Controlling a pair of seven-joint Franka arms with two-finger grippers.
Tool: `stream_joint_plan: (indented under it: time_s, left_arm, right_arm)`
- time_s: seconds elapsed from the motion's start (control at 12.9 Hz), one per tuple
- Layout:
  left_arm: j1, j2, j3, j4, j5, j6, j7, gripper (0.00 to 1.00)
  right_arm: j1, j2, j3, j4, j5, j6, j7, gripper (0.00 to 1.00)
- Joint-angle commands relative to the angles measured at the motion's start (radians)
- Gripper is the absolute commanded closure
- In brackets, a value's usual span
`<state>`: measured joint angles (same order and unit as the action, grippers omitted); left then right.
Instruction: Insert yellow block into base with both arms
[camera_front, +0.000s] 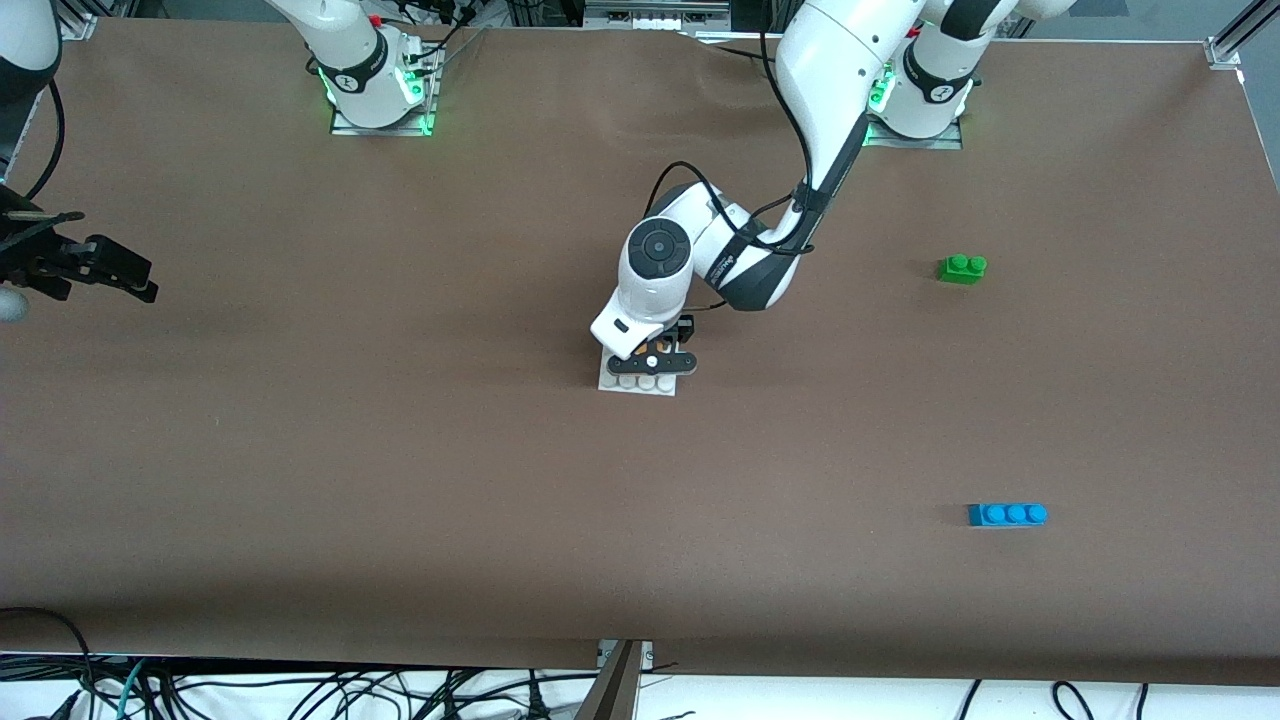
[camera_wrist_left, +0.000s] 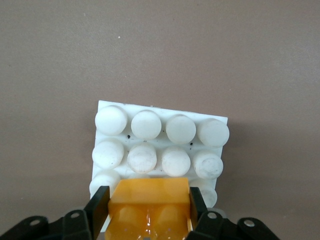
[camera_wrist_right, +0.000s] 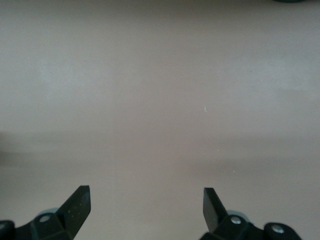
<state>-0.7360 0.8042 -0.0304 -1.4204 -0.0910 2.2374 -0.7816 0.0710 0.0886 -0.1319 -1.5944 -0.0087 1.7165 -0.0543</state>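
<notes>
the left gripper (camera_wrist_left: 150, 210) has its fingers (camera_wrist_left: 98, 207) closed on the two sides of the yellow block (camera_wrist_left: 150, 200) and holds it at the edge of the base (camera_wrist_left: 115, 107), over the row of studs that is closest to the gripper. the block is carried to the right place, but i cannot tell if it is already pressed down on the studs or only rests above them. so i judge the transport part as done, and the pushing in and the release as still to do.

the right gripper (camera_wrist_right: 147, 202) waits over bare counter (camera_front: 400, 480), well apart from the base toward the right arm's end, with its fingers wide open and nothing between them. the base has no support from this arm.

the front view shows the base (camera_front: 638, 384) near the middle of the counter, mostly covered by the left gripper (camera_front: 655, 362), with only a small piece of the block visible. the left wrist view shows the grip and the studs clearly. only the front view shows the green brick (camera_front: 962, 268) and the blue brick (camera_front: 1007, 514), both well apart from the base toward the left arm's end.
</notes>
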Motion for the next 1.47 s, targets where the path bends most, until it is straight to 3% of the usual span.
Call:
stream_joint_plan:
  time_s: [0.0,0.46,1.01,1.39]
  left_arm:
    - [-0.017,0.033,0.014,0.017,-0.007,-0.007,0.005,0.0]
    - [-0.023,0.001,0.014,0.026,-0.013,-0.074,0.002,0.0]
    - [0.027,-0.149,0.014,0.001,-0.015,-0.185,0.01,0.0]
    - [0.032,-0.149,0.015,0.0,-0.009,-0.186,0.012,0.0]
  right_arm:
    - [-0.002,-0.017,0.0,-0.006,-0.005,-0.009,-0.007,0.0]
    - [-0.002,-0.017,0.0,-0.006,-0.005,-0.009,-0.006,0.0]
    - [0.003,-0.017,0.001,-0.006,-0.005,-0.008,-0.006,0.0]
    - [0.003,0.002,0.002,0.022,-0.007,-0.009,-0.009,0.0]
